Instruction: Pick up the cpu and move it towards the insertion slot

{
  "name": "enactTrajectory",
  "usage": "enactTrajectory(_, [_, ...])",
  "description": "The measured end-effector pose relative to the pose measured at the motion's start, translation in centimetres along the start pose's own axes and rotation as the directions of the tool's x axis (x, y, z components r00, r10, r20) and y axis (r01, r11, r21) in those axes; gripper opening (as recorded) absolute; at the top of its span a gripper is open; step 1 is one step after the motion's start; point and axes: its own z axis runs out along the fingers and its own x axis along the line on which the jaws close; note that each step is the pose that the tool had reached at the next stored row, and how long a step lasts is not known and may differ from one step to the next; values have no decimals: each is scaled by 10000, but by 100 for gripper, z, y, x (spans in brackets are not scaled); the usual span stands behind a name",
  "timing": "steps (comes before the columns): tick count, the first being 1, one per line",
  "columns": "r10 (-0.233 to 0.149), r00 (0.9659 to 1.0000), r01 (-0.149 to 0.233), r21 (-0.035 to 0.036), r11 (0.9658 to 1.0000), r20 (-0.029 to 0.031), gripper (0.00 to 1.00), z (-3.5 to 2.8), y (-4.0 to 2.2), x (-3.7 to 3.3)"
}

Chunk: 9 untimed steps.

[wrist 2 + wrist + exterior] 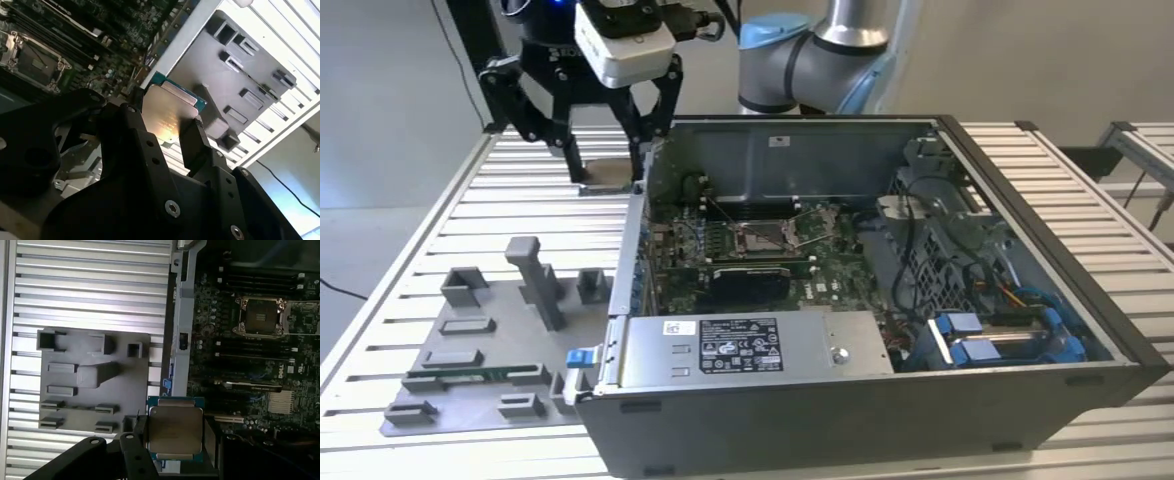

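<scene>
Your tool (606,168) is clenched on the cpu (175,432), gripping it by two opposite edges, with the metal top facing both wrist views. In the exterior view it hangs over the counter (427,230), just outside the open case (854,420), at about 10 o'clock from the slot (758,237). The cpu is well apart from the slot. A grey fixture (480,340) lies on the counter at about 8 o'clock from the slot.

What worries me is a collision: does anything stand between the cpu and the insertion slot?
Yes: the case's side wall lies between the cpu, held in the hand outside it, and the insertion slot inside.
</scene>
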Motion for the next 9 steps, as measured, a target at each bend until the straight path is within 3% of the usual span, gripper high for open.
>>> enactTrajectory(9, [1, 10000, -1, 0, 10000, 0, 0, 3, 3, -373])
